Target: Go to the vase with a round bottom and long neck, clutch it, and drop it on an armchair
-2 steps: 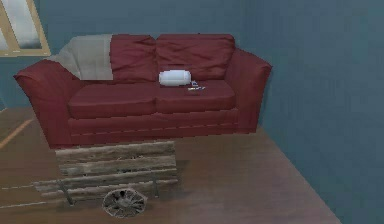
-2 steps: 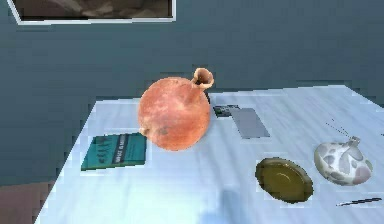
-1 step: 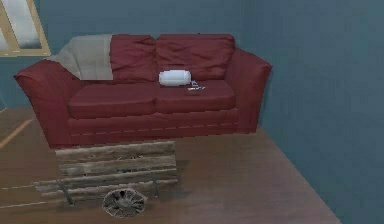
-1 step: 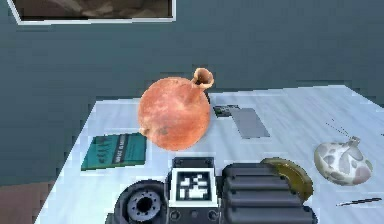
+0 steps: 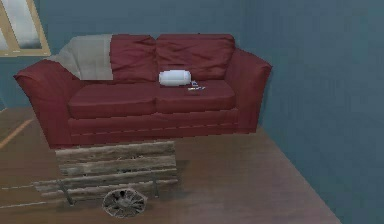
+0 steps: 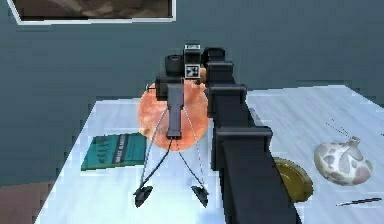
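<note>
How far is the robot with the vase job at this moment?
Done: the robot stands at the white table. In hand: the tool is at a round orange thing there; whether it holds it cannot be told. Left: carrying it to an armchair; the forward view has a red sofa.

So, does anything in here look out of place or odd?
Mildly: a wooden cart with a spoked wheel stands before the red sofa like a coffee table.
</note>
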Motion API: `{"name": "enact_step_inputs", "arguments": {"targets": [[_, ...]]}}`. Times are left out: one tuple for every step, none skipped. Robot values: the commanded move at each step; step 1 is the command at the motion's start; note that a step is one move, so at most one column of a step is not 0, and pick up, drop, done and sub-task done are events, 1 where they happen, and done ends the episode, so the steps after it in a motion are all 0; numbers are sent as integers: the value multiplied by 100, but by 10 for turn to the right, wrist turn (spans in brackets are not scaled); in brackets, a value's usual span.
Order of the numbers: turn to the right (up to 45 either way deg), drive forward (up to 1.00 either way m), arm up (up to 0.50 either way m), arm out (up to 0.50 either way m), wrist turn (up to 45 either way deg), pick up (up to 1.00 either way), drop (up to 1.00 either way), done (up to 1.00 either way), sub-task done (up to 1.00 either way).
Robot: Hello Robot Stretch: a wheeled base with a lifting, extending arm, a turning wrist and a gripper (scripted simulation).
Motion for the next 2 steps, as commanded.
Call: {"name": "enact_step_inputs", "arguments": {"targets": [[0,0,0,0,450,0,0,0,0],[0,0,0,0,450,0,0,0,0]]}}
